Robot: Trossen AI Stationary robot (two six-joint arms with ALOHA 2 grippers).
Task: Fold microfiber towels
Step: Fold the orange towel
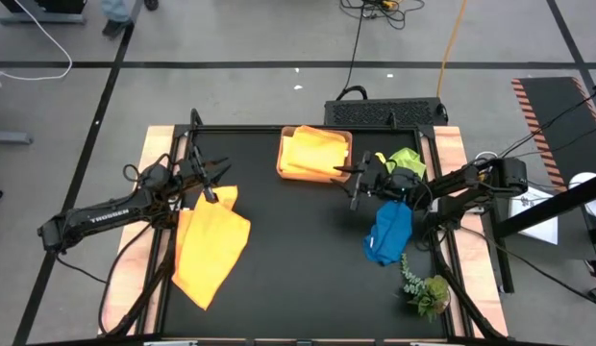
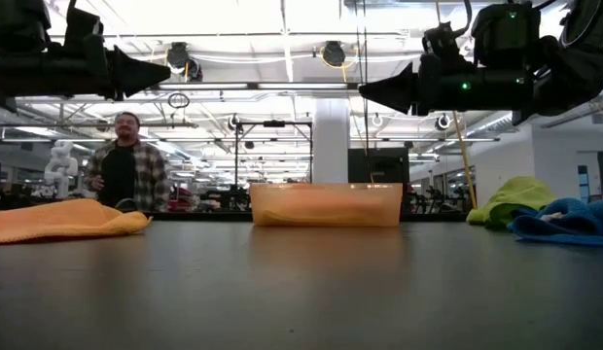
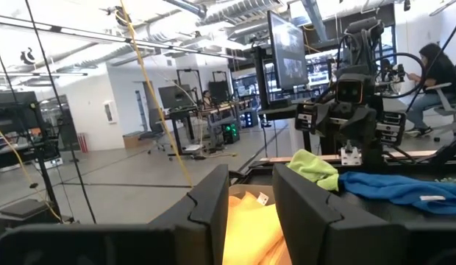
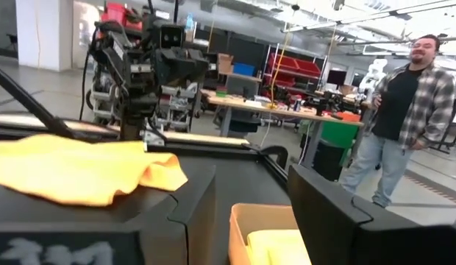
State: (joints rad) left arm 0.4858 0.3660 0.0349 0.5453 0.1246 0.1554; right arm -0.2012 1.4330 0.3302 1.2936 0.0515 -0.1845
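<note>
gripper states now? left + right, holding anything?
Left gripper: open, empty, raised above the orange towel.
Right gripper: open, empty, raised near the tray.

Bare mat (image 1: pixel 298 250) between orange towel (image 1: pixel 210 248), blue towel (image 1: pixel 388 234)

black table (image 1: pixel 298 250), orange towel (image 1: pixel 210 245), blue towel (image 1: pixel 388 234), lime towel (image 1: pixel 406 160), tray w/ yellow towel (image 1: pixel 313 154), plant sprig (image 1: pixel 425 288)

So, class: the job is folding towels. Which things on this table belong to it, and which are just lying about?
Belong:
orange towel
yellow towel, in the tray
lime green towel
blue towel

Lying about:
tan tray
plant sprig
</note>
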